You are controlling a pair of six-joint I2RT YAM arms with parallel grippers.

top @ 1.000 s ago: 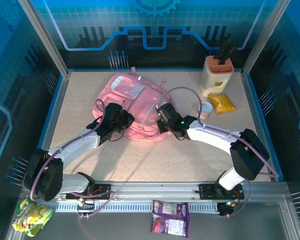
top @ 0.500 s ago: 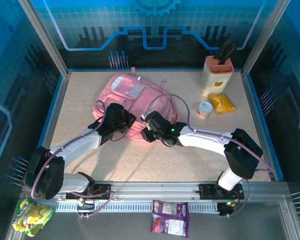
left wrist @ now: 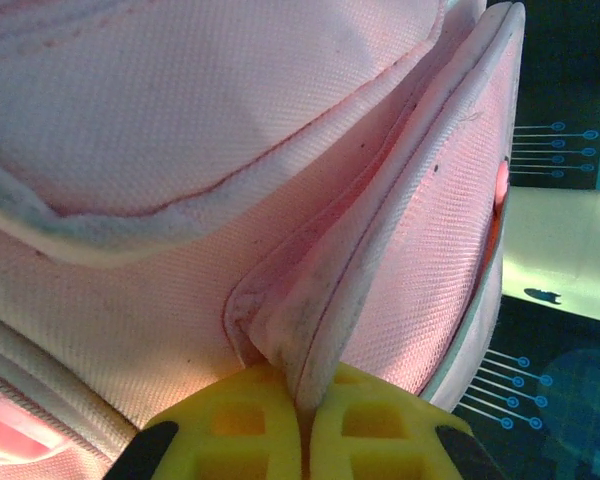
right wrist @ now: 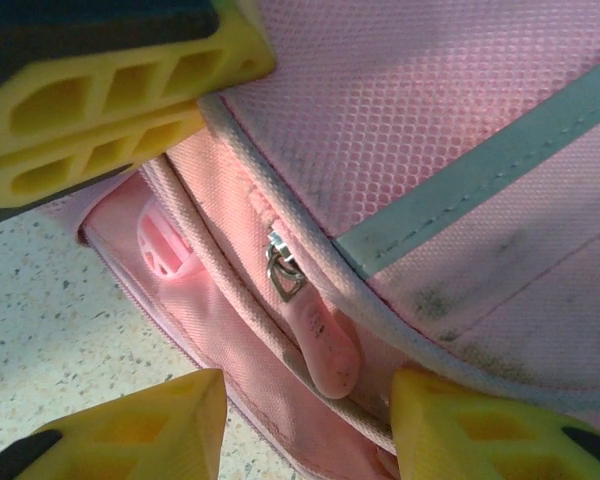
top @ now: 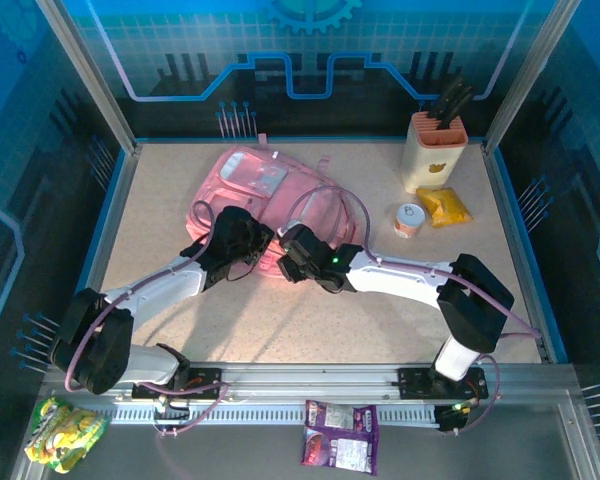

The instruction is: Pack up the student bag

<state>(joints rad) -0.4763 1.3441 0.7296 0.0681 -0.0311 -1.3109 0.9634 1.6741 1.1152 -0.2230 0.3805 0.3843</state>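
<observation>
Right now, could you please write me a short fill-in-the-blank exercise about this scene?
The left pincer is shut on a fold of the ___ student bag.
The right pincer, at the zip pull, is ___.
At the far ___ corner of the table stands the knife block.
Missing: pink; open; right.

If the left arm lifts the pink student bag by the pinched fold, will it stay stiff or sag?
Probably floppy: the student bag is woven cloth, creased into a thin fold in the left end effector. It lies rather flat, so likely light. The coarse weave should not slip easily.
</observation>
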